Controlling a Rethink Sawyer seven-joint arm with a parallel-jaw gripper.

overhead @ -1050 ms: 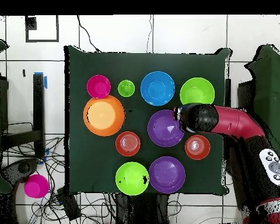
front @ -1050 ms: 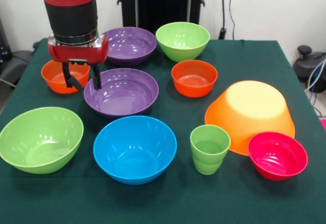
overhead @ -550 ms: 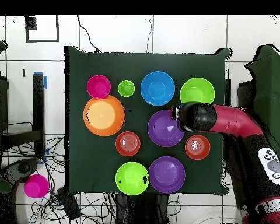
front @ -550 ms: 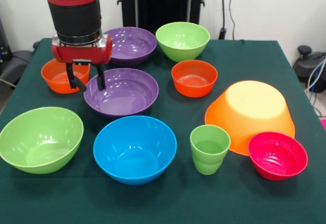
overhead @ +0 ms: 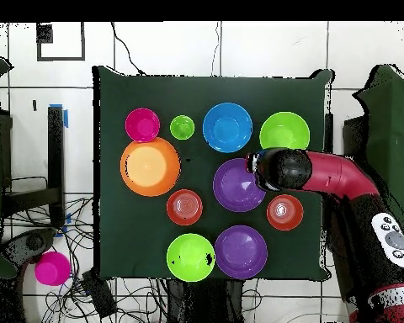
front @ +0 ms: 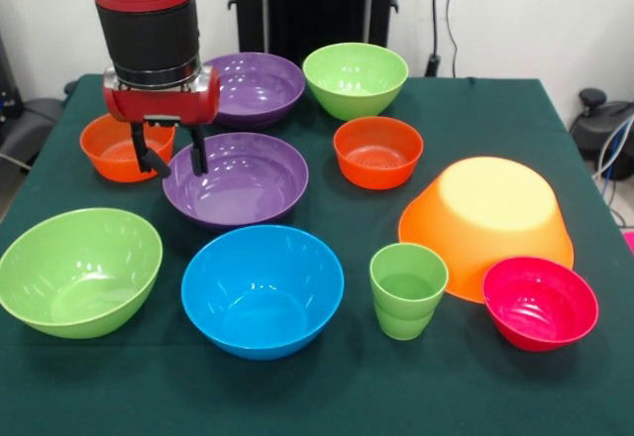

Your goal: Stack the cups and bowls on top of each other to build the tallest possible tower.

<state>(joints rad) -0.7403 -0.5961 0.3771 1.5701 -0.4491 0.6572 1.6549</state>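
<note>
My gripper (front: 173, 157) (overhead: 257, 164) is open and empty, its fingers astride the left rim of the nearer purple bowl (front: 243, 180) (overhead: 237, 185). One orange-red bowl (front: 111, 149) (overhead: 284, 212) sits just to its left. Behind are a second purple bowl (front: 256, 87), a lime-green bowl (front: 355, 79) and another orange-red bowl (front: 377, 151). In front stand a lime-green bowl (front: 79, 270), a blue bowl (front: 263, 289), the light-green cup (front: 407, 289) (overhead: 182, 127) and a pink-red bowl (front: 540, 302). The large orange bowl (front: 485, 220) lies upside down.
All bowls stand singly on the green-covered table (front: 327, 396); none is stacked. The overhead view shows a pink bowl (overhead: 51, 268) and cables on the floor beside the table. The red arm (overhead: 340, 181) reaches in over the table's edge.
My gripper has barely moved, and its fingers still straddle the nearer purple bowl's rim. The bowls and cup have not moved.
</note>
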